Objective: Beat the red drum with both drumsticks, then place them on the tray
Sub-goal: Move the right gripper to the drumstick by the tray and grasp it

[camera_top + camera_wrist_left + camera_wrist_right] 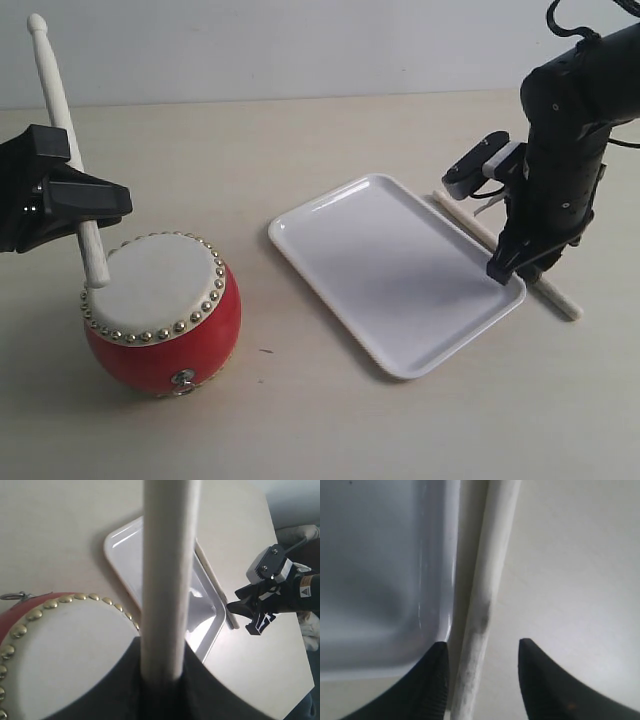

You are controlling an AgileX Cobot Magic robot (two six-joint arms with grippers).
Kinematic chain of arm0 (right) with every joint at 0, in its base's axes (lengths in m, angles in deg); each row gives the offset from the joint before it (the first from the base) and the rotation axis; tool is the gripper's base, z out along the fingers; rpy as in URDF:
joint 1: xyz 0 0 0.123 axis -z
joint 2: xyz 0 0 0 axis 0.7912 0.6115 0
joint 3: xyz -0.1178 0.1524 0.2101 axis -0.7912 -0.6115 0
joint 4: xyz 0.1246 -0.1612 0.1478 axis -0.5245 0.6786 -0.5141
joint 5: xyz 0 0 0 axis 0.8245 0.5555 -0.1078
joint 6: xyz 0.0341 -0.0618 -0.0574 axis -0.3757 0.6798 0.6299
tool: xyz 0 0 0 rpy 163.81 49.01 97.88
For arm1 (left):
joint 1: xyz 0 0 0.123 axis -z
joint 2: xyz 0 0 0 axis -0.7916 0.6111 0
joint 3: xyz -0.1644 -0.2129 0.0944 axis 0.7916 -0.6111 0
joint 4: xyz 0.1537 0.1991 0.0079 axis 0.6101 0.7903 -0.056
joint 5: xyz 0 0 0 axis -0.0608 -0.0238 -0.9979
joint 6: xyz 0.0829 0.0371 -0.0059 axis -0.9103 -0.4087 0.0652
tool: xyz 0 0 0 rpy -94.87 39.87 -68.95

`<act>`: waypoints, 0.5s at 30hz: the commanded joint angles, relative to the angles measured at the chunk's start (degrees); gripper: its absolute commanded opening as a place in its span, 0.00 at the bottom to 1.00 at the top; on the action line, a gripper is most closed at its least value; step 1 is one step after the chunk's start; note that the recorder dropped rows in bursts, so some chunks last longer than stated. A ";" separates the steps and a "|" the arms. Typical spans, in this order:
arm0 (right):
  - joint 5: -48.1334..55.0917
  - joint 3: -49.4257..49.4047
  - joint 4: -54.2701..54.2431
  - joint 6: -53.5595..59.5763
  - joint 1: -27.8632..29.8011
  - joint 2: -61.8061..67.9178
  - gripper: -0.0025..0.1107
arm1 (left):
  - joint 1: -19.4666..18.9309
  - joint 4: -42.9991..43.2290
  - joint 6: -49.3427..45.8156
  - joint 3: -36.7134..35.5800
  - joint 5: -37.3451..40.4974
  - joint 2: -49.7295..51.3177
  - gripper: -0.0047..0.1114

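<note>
The red drum [165, 340] stands at the front left, its cream skin [65, 650] ringed with gold studs. My left gripper [85, 205] is shut on one drumstick [58, 90], held nearly upright with its rounded tip high and its lower end at the left edge of the drum skin. That stick [167, 580] fills the middle of the left wrist view. The second drumstick [560, 302] lies on the table along the far right side of the white tray [390, 270]. My right gripper [482, 647] is open, its jaws straddling this stick [490, 570] beside the tray's rim [447, 580].
The tray has nothing on it and sits at an angle to the right of the drum. Bare pale tabletop [300, 140] stretches behind the drum and the tray to a light wall.
</note>
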 commanded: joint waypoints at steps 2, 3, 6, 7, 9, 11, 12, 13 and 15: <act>-1.32 0.32 0.58 -0.55 0.29 0.15 0.40 | -0.18 -0.74 -0.37 -0.14 0.35 -0.34 0.04; -1.45 0.32 0.67 -0.55 0.29 0.23 0.40 | -0.18 -0.88 -0.37 -0.14 0.35 -0.34 0.04; -1.46 0.32 0.80 -0.55 0.29 0.82 0.40 | -0.18 -0.88 -0.37 -0.14 0.35 -0.34 0.04; -1.46 0.32 1.09 -0.82 0.29 1.11 0.40 | -0.18 -0.88 -0.37 -0.14 0.35 -0.34 0.04; -1.46 0.32 1.80 -2.09 0.29 1.67 0.40 | -0.18 -0.88 -0.37 -0.14 0.35 -0.34 0.04; -1.25 0.32 2.65 -3.07 0.29 2.29 0.40 | -0.18 -0.88 -0.37 -0.14 0.35 -0.34 0.04; -1.25 0.32 3.03 -3.53 0.29 2.60 0.40 | -0.18 -1.01 -0.37 -0.14 0.35 -0.34 0.04; -1.25 0.32 3.20 -3.96 0.29 3.02 0.40 | -0.18 -1.01 -0.37 -0.14 0.35 -0.34 0.04; -1.25 0.32 3.20 -3.98 0.29 3.39 0.40 | -0.18 -1.12 -0.37 -0.14 0.35 -0.34 0.04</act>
